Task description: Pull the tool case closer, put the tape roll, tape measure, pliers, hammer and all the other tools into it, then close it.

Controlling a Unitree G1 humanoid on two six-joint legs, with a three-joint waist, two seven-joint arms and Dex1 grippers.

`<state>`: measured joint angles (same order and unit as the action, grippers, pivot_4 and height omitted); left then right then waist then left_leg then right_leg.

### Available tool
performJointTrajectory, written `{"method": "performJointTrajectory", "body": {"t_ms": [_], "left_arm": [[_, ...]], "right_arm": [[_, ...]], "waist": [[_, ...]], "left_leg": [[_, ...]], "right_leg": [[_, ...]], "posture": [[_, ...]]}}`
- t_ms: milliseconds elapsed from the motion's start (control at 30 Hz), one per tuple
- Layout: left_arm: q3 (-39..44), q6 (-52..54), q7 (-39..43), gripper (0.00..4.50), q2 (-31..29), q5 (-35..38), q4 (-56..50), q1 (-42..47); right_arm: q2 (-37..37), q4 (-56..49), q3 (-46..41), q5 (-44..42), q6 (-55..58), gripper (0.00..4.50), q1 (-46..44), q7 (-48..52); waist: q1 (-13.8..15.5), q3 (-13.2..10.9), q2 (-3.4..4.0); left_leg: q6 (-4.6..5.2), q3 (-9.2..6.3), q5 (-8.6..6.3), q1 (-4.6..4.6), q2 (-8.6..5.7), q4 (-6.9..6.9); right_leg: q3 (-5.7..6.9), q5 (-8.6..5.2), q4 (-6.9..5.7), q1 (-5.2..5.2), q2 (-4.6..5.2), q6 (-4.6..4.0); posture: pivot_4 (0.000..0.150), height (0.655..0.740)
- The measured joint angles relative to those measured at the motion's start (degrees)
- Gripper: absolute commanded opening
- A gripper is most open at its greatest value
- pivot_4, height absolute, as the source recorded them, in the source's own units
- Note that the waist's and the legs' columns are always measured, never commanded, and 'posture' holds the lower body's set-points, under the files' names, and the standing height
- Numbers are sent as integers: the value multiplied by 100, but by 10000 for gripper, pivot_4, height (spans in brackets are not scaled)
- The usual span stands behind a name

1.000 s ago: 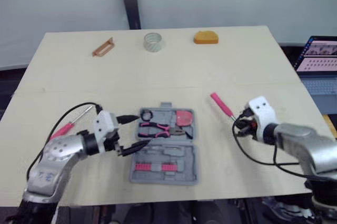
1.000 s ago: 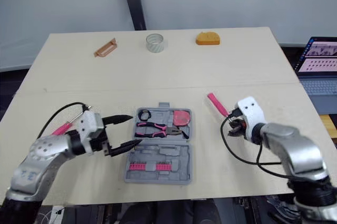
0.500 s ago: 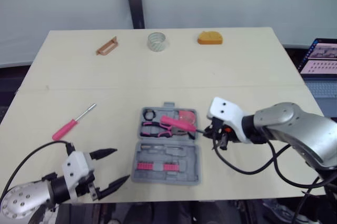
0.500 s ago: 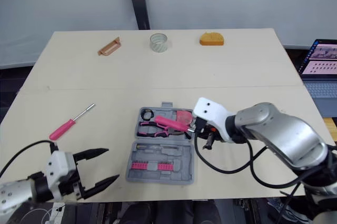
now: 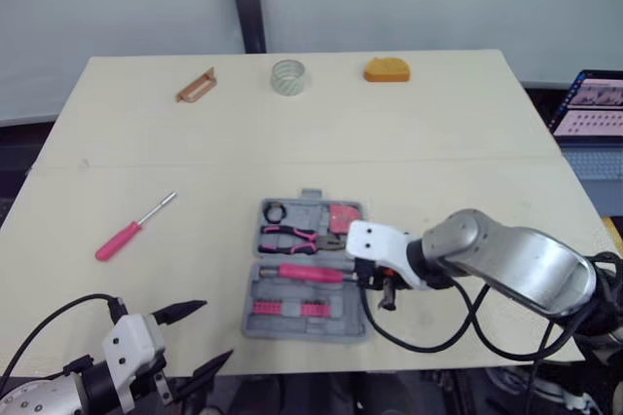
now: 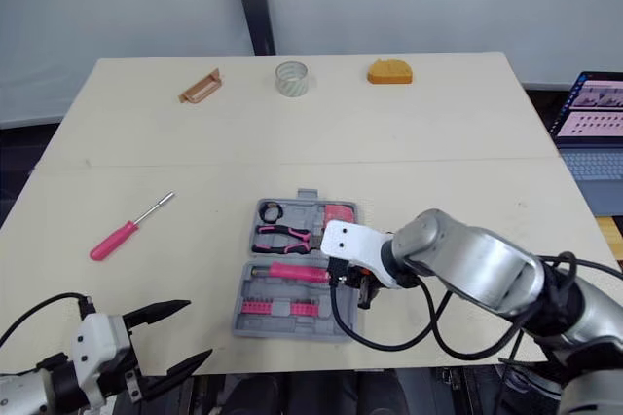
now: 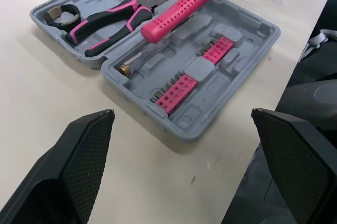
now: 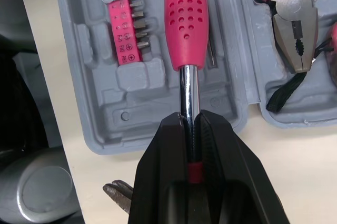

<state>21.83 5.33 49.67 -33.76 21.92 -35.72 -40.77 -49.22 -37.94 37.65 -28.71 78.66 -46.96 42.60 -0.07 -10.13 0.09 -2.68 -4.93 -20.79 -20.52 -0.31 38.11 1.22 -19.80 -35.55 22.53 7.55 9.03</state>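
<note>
The grey tool case (image 5: 255,322) lies open at the table's middle front. Pink-and-black pliers (image 5: 287,237) and a red tool (image 5: 343,217) sit in its far half; a row of pink bits (image 5: 287,308) sits in its near half. My right gripper (image 5: 375,281) is shut on the chrome shaft of a pink-handled tool (image 8: 186,19), whose handle (image 5: 311,272) stretches leftward over the near half. I cannot tell whether it touches the case. My left gripper (image 5: 214,330) is open at the front left edge, apart from the case. A pink screwdriver (image 5: 122,240) lies on the left.
Along the far edge stand a brown tool (image 5: 193,86), a tape roll (image 5: 286,77) and an orange thing shaped like a bread slice. A laptop (image 5: 594,103) sits beyond the table's right side. A black cable hangs from my right wrist.
My right gripper carried the pink-handled tool from the table right of the case to over its near half. My left gripper drew back from the case to the front left edge.
</note>
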Motion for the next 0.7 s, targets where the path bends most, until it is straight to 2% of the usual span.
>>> {"method": "performJointTrajectory", "body": {"t_ms": [333,700], "left_arm": [[-2,88,-155,45000,21,5,-46,-31],[5,233,-261,45000,30,55,-218,-32]], "right_arm": [[377,-20,398,59,140,340,-395,0],[768,171,722,282,142,340,-425,-154]], "waist": [[-2,0,0],[-8,0,0]], "left_leg": [[0,-1,0,0,0,0],[0,0,0,0,0,0]], "right_leg": [[0,0,0,0,0,0],[0,0,-1,1,0,0]], "posture": [[1500,7400],[1500,7400]]}}
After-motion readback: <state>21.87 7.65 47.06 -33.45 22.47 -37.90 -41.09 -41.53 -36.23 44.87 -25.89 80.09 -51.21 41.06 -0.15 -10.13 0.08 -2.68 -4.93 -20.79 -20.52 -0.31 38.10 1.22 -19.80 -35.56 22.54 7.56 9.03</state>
